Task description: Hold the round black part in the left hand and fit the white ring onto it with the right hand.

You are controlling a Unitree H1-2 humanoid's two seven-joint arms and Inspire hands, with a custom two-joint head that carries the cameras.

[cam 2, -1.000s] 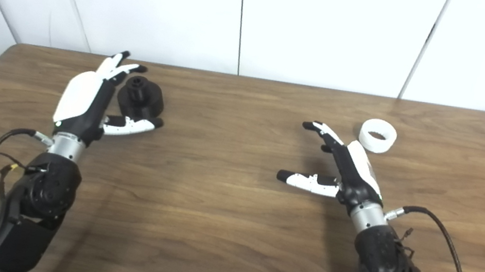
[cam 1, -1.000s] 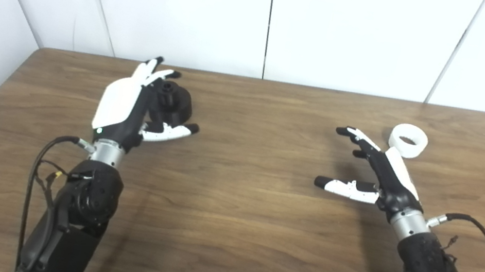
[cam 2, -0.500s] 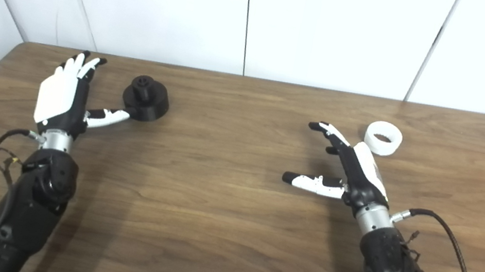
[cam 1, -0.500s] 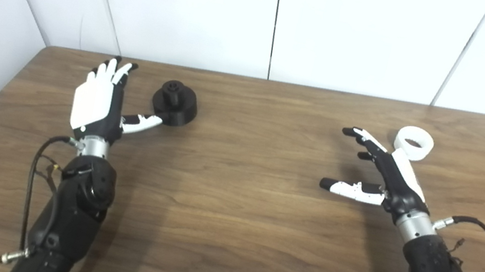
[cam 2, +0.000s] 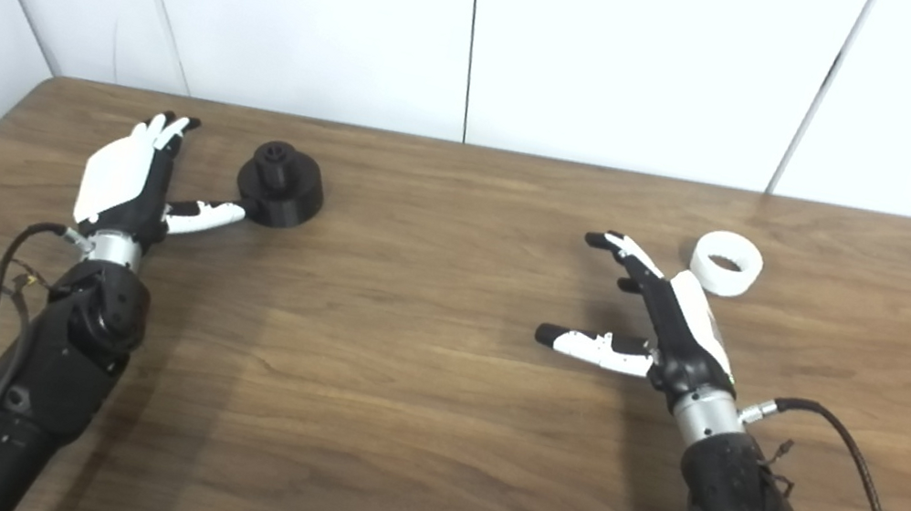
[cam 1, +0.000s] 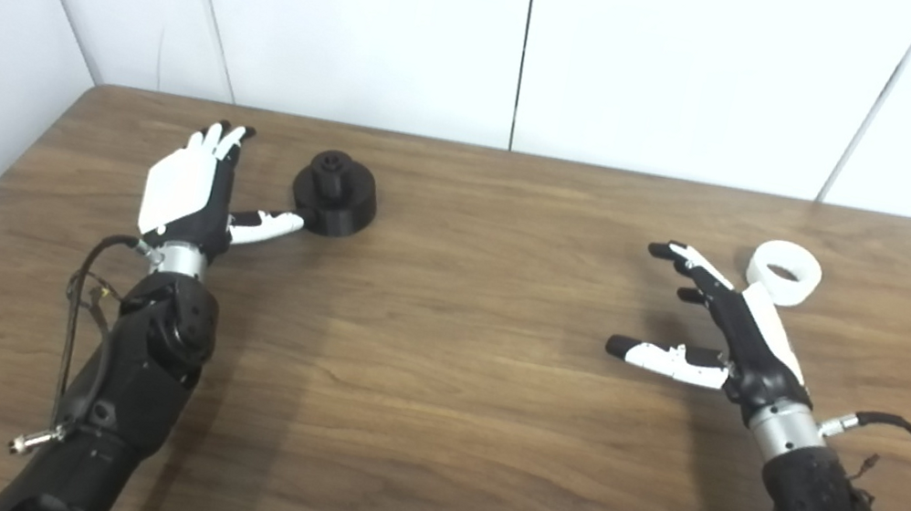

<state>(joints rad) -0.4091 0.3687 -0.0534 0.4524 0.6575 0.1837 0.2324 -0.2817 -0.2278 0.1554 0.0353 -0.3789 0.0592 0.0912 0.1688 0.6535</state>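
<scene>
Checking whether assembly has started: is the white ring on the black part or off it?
Off. The white ring lies alone on the table, beyond the open right hand, far from the black part.

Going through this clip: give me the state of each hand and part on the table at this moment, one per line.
left hand: open, holding nothing, thumb tip at the black part's side.
right hand: open, fingers spread, holding nothing.
round black part: upright on the table, not held.
white ring: lying flat on the table, not fitted, just beyond the right hand.

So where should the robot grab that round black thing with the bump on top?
Probably around the wide lower rim of the round black plastic part, coming in from the left hand side. That leaves the small knob on top free.
</scene>
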